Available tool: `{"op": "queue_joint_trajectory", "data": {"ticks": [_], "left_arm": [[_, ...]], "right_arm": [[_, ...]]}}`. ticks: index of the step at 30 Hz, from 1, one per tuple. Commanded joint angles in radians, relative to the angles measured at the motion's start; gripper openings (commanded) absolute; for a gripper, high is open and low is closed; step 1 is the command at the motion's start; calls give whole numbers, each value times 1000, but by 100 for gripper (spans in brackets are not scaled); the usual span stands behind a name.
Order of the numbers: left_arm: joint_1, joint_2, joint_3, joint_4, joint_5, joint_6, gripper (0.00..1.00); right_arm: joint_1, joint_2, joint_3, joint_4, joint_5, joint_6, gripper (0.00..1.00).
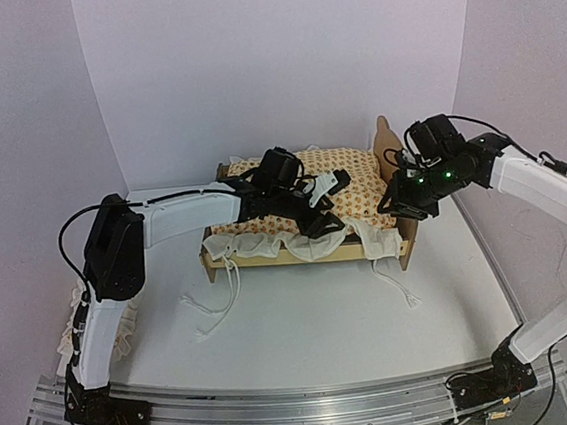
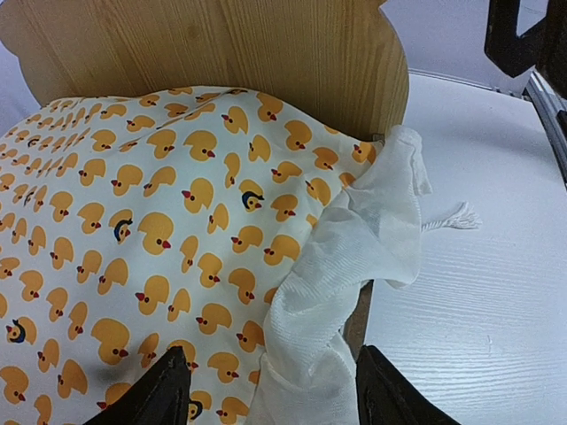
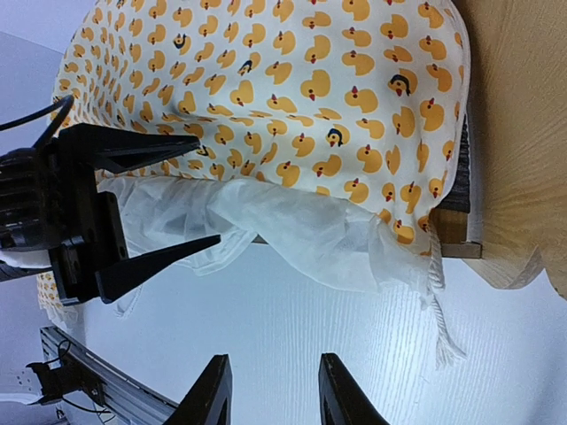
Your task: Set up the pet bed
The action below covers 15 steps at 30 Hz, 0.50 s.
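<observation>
The pet bed (image 1: 298, 257) stands at the back of the counter (image 1: 305, 331), duck-print cushion (image 1: 346, 181) lying in it. The left claw (image 3: 210, 190) gapes wide astride the cushion's white ruffle (image 3: 301, 226); the right claw (image 3: 275, 359), narrower but parted, hangs empty near the headboard (image 1: 389, 140)

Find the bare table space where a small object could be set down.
Free: the table in front of the bed, between the two tie cords and the near rail. Crowded: the bed, covered by the cushion, with both arms at it.
</observation>
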Motion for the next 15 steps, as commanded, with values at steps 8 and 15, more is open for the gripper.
{"op": "queue_joint_trajectory", "data": {"ticks": [8,15], "left_arm": [[-19,32,6,-10,-43,-64,43],[-18,61,29,-23,-54,-60,34]], "right_arm": [[6,-9,-55,147,-131,-6,33],[7,-5,-147,324,-197,46,29]]}}
